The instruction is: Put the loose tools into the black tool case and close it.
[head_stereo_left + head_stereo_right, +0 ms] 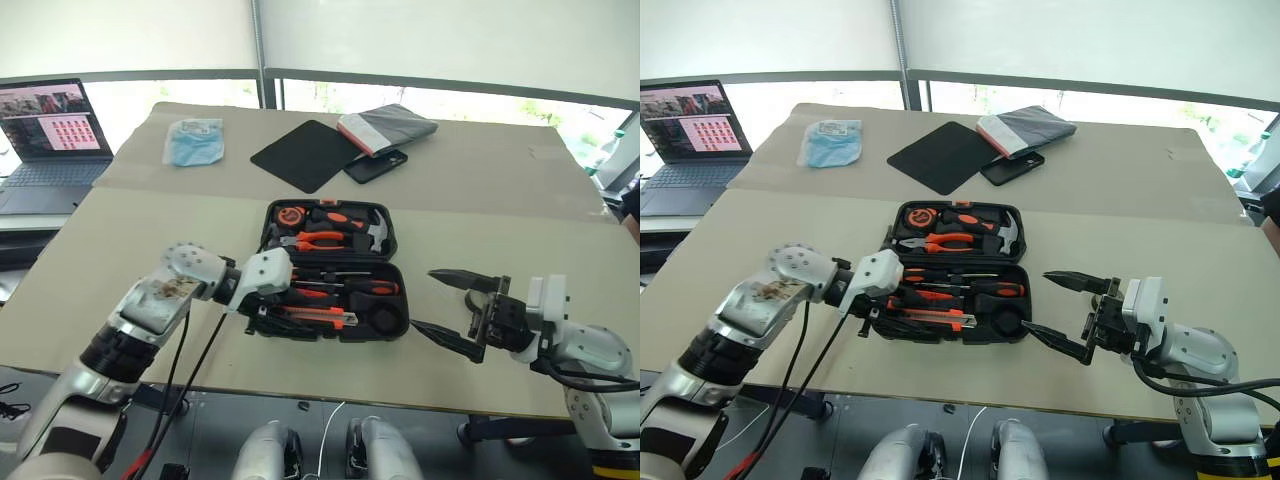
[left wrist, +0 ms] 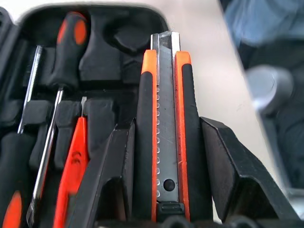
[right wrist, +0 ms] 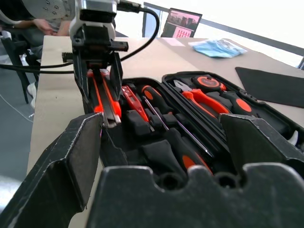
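Observation:
The black tool case (image 1: 384, 318) lies open in the middle of the table, its lid folded away from me. My left gripper (image 1: 258, 312) hangs over the case's near left corner, shut on the orange-and-black utility knife (image 2: 166, 142), which sits lengthwise between the fingers (image 2: 223, 156). Two black-and-orange screwdrivers (image 1: 368, 287) and a slim orange one (image 2: 73, 166) lie in recesses of the base. My right gripper (image 1: 424, 299) stands open and level just right of the case, holding nothing.
Pliers (image 1: 320, 240), a hammer (image 1: 375, 232) and a tape measure (image 1: 290, 213) sit in the lid. Farther back lie a black mat (image 1: 305, 155), a phone (image 1: 375, 165), a folded cloth (image 1: 390, 125) and a blue packet (image 1: 193, 140). A laptop (image 1: 50, 130) stands at far left.

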You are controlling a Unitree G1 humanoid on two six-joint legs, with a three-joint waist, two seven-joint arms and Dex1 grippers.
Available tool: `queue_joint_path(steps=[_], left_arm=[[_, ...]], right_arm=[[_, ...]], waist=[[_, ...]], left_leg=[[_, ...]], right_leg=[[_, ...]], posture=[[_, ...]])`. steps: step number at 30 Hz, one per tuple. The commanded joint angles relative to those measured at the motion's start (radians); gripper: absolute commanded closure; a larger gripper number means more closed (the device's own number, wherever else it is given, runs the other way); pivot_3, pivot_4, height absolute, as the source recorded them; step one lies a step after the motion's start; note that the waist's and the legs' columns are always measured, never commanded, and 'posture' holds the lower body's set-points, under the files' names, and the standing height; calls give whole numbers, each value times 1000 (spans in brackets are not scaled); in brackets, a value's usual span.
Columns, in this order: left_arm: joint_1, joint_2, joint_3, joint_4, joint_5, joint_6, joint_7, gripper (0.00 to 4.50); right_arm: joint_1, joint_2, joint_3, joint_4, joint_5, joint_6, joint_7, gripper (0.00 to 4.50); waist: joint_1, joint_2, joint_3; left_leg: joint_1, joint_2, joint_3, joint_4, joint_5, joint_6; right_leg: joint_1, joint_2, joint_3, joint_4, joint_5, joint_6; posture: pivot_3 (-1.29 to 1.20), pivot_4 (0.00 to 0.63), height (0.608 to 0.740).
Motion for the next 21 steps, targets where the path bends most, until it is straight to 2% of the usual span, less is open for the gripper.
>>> queue_joint_path(steps=[1,9,21], left_arm=[[-31,-40,-43,7,63,26,39,2930],[-61,-67,-67,-2,119,116,72,2930],[-78,-118,-76,-91,107,243,92,2930]], right_arm=[[33,10,-25,-70,12,-11,-19,0],[97,27,-27,-119,14,-12,-47,0],[86,55,10,-105,-3,-19,-56,0]], waist=[[5,0,0],[9,0,0],[9,0,0]], left_leg=[[0,0,0,0,0,0],[-2,-1,-1,5,-3,6],[-2,-1,-2,5,-4,7]], right_leg=[[0,1,0,0,0,0],[1,-2,0,-1,0,1],[3,-5,0,0,0,2]], posture=[[0,150,740],[0,150,740],[0,150,740]])
